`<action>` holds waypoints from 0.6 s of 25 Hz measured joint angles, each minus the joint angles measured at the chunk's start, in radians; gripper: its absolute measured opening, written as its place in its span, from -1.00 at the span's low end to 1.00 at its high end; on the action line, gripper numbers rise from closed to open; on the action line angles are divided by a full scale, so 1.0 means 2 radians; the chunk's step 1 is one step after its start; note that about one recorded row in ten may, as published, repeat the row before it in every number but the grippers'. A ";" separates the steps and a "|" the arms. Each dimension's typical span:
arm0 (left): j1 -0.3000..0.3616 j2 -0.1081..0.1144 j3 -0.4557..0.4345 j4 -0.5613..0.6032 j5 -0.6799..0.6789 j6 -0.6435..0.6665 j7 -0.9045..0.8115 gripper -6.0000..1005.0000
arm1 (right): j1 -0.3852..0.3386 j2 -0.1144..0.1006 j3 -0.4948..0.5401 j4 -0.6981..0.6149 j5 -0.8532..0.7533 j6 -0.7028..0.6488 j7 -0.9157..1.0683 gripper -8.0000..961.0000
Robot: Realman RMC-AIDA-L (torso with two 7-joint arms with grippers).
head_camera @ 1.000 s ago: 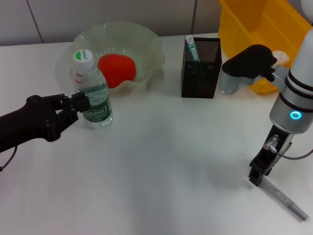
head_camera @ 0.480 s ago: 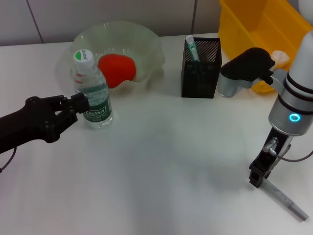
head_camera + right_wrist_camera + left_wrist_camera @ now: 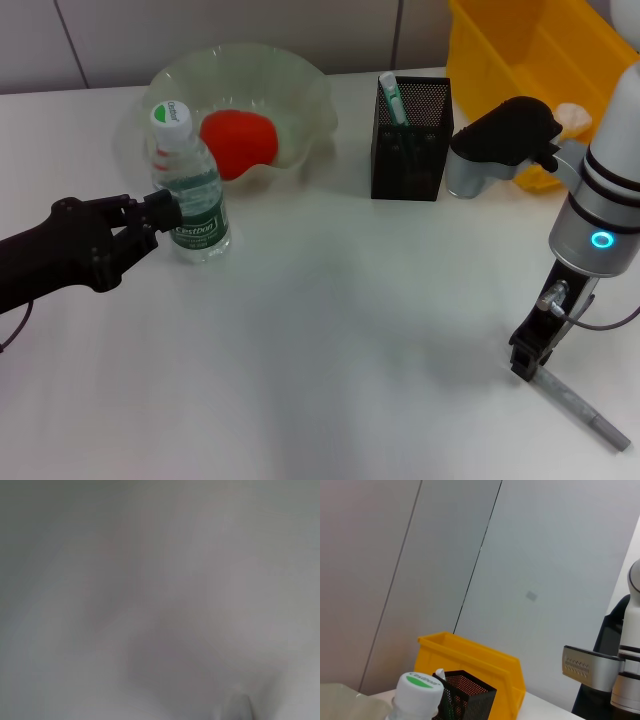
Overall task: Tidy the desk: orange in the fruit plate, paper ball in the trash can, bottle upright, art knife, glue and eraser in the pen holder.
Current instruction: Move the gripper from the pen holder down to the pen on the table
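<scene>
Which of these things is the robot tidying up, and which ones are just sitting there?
For the job:
- water bottle, upright, left gripper at its side
- orange, already in the fruit plate
- mesh pen holder, a green-and-white item standing in it
- grey art knife, flat on the desk under the right gripper
- yellow bin

Just there:
- white desk
- wall panels

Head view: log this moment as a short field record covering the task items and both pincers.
bottle: upright, white cap, in front of the fruit plate
left pincer: at the bottle's side, nearly closed
orange: in the fruit plate
fruit plate: translucent, back left of the table
pen holder: black mesh, holds a green-and-white item
art knife: grey, flat on the table, front right
right pincer: down at the art knife's far end
trash can: yellow bin, back right
</scene>
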 joint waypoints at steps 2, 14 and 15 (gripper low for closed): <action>0.000 0.000 0.000 0.000 0.000 0.001 0.001 -0.71 | 0.000 0.000 0.000 0.000 0.000 0.000 0.000 -0.43; 0.001 0.001 -0.006 -0.012 -0.004 0.005 0.011 -0.71 | 0.000 0.000 -0.001 0.003 0.001 0.000 0.000 -0.67; 0.001 0.001 -0.006 -0.012 -0.004 0.005 0.011 -0.71 | 0.000 0.000 -0.001 0.003 0.001 0.000 0.000 -0.69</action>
